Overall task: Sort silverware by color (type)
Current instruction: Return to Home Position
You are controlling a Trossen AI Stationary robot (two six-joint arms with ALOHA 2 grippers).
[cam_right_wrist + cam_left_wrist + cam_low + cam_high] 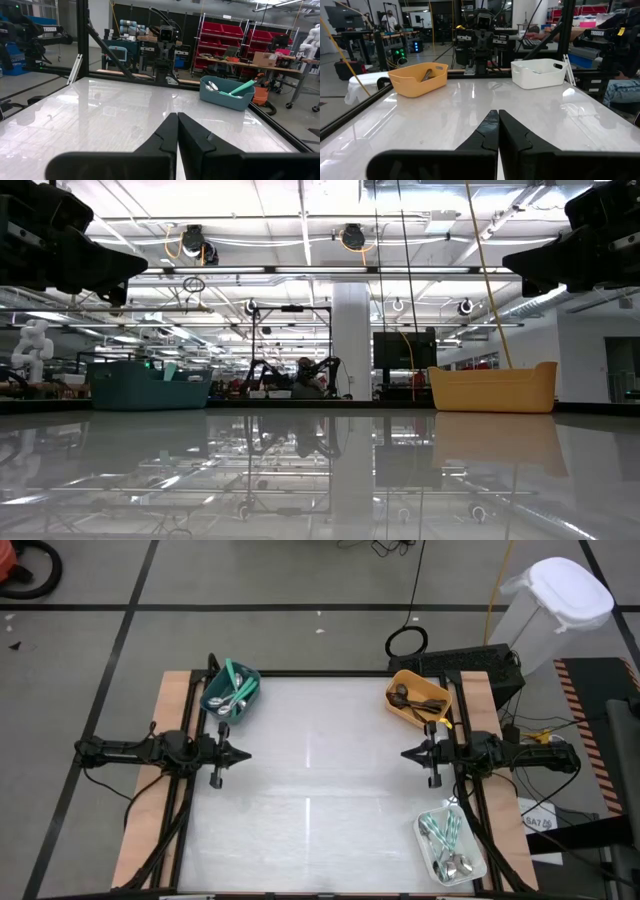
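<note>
I hold my left tool point(498, 112) and my right tool point(177, 114) pressed fully closed on nothing, each above its own side of the worktop point(320, 790), tips pointing at each other. The silverware point(228, 703) lies in bins. Green-handled spoons point(240, 680) and shiny silver ones slant across the teal bin point(212, 708), dark utensils point(410, 697) slant across the orange bin point(428, 686), and patterned pale-green spoons point(440, 833) lie in the white bin point(480, 862), silver bowls toward the worktop's edge.

Glossy table point(330, 800), shiny metal silverware point(456, 866)
</note>
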